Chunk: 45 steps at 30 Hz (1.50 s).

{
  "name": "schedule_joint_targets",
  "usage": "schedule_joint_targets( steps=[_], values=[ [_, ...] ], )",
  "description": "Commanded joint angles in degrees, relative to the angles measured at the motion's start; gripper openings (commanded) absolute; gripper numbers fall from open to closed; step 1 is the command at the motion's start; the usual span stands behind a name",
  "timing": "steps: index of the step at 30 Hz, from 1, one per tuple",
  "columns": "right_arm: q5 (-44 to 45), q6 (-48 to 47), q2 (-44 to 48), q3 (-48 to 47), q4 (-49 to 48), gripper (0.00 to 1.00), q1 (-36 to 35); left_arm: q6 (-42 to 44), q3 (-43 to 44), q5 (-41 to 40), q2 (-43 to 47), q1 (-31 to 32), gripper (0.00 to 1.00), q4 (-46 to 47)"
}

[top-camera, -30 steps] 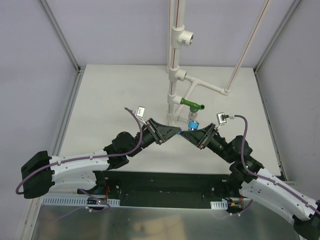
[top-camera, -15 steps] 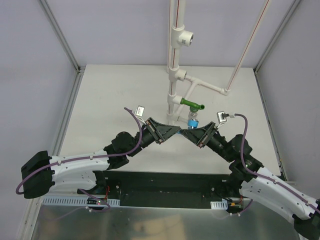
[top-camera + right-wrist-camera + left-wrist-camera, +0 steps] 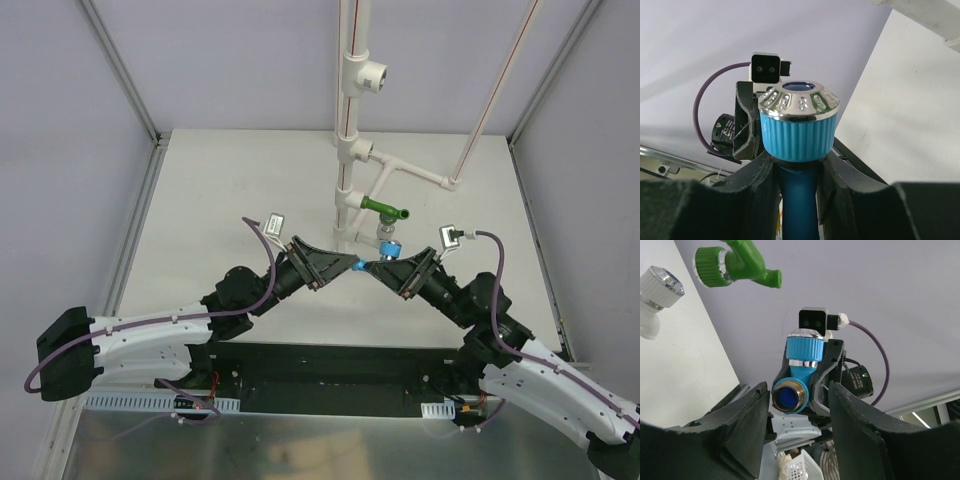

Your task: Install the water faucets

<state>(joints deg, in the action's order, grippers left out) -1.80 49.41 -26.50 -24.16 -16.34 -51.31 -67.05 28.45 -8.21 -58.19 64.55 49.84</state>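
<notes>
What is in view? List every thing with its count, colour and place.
blue faucet: one, light blue with silver top, between the grippers
green faucet: one, green, on the white pipework
ribbed knob: one, white with shiny top, near the green faucet
pipework: one stand, white, back middle of the table
table: one, white, under everything
left gripper: one, black, open, fingers either side of the blue faucet
right gripper: one, black, shut on the blue faucet's stem
</notes>
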Motion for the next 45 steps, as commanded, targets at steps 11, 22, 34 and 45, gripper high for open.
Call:
schedule_joint_targets(
  steps=[11,22,34,45],
  values=[
    [1.01,-0.63,0.75,-1.59,-3.08,0.00,-0.28,0.07,0.20,-0.94,3.70,0.48,0.49,-0.10],
    [1.45,-0.19,2.16,-0.71,-3.79,0.00,-0.28,-1.07,0.56,0.91,0.72,0.48,0.43,1.48],
    [1.45,-0.10,1.81,-0.09,-3.70,0.00,-0.46,-1.42,0.47,0.65,0.45,0.48,0.00,2.19],
    [-0.83,-0.10,0.40,-0.10,-3.26,0.38,-0.46,-1.86,0.91,3.19,-1.22,0.48,0.00,2.36]
  ],
)
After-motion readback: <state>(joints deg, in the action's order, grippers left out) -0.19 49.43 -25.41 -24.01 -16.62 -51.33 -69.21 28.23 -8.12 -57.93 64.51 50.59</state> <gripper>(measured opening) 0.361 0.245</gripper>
